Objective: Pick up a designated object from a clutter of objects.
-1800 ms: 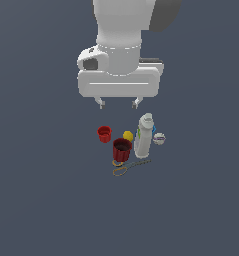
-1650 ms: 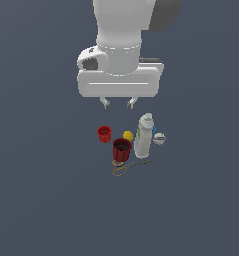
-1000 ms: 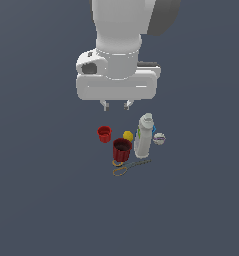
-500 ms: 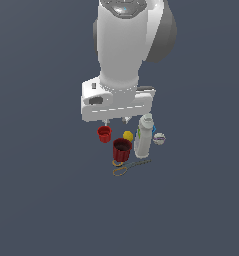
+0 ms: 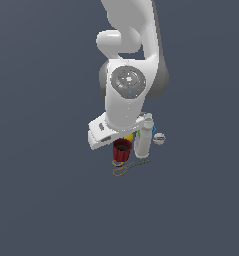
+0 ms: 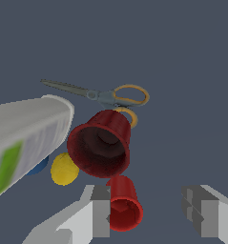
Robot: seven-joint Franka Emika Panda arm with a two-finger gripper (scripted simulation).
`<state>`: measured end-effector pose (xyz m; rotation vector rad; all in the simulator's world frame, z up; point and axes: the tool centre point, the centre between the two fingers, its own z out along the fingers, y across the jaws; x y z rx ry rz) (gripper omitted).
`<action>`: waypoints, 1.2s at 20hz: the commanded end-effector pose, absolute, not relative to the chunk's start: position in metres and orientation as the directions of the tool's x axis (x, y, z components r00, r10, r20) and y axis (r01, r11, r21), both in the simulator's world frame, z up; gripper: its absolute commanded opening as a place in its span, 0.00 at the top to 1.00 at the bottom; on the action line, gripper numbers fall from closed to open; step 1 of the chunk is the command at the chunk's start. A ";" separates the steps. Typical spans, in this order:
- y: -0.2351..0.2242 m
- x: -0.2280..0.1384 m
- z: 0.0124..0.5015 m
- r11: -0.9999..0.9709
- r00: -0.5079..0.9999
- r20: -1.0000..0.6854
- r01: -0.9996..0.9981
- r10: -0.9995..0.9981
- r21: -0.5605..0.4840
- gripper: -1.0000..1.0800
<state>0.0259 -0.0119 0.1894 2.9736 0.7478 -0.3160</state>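
Gripper [image 6: 153,214]: fingers spreading wide, gripping nothing, hovering above the small red cup, having descended since earlier. Mug standing upright beside the white bottle [image 5: 143,141], scissors [image 6: 102,95] and small red cup [image 6: 122,204] flanking it.

No words, numbers or brand marks can be read anywhere. The white bottle [image 6: 25,138] carries a label with green and grey patches, perhaps printed text, but it is too blurred to make out any letters.
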 end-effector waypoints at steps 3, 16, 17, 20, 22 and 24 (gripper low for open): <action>-0.013 0.024 0.156 -0.830 0.799 -0.258 0.557 0.543 -0.025 0.38; -0.014 0.019 0.123 -0.777 0.731 -0.298 0.626 0.614 -0.064 0.38; -0.014 0.018 0.122 -0.777 0.731 -0.298 0.626 0.614 -0.064 0.38; -0.015 0.016 0.115 -0.776 0.730 -0.298 0.627 0.615 -0.065 0.38; -0.016 0.014 0.107 -0.775 0.729 -0.298 0.628 0.616 -0.065 0.38; -0.017 0.012 0.100 -0.774 0.728 -0.299 0.629 0.617 -0.066 0.38</action>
